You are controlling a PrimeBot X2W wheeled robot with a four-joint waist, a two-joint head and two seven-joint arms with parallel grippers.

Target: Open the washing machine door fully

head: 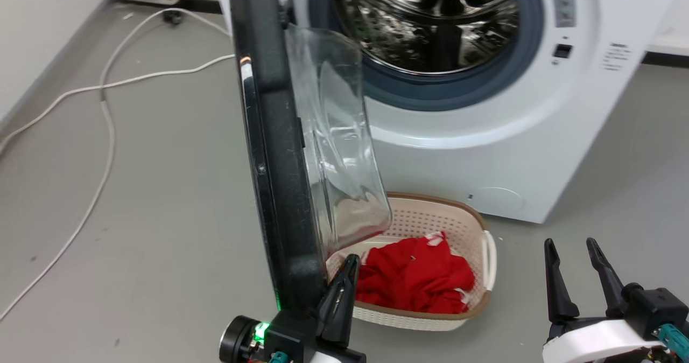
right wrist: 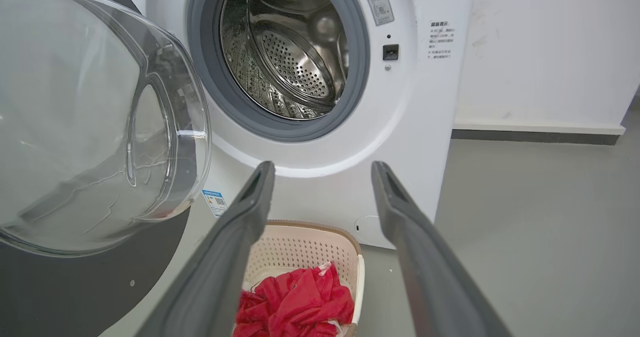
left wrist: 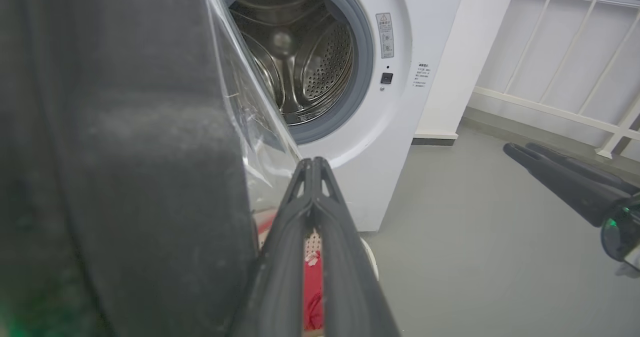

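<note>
The washing machine door [head: 274, 153] stands out from the left edge of the washing machine [head: 484, 153] front, roughly square to it. You see it edge-on: a thick glossy black rim with the clear glass bowl [head: 339, 137] bulging toward the steel drum [head: 430, 18]. It looks about half open, so a wide swing probably remains.

Your left gripper [head: 349, 269] sits at the door's lower rim on the bowl side, its 2 fingers pressed together and holding nothing. I cannot tell whether it touches the rim.

From here, a push with closed fingers could skid off that smooth rim, and the door could drift back toward the drum. A slide upward would knock the bowl. Dropping lower risks catching the basket [head: 487, 255] of red cloth [head: 414, 277] on the floor [head: 161, 190] just below.

Your right gripper [head: 570, 244] hangs spread and empty, well apart from the door.
</note>
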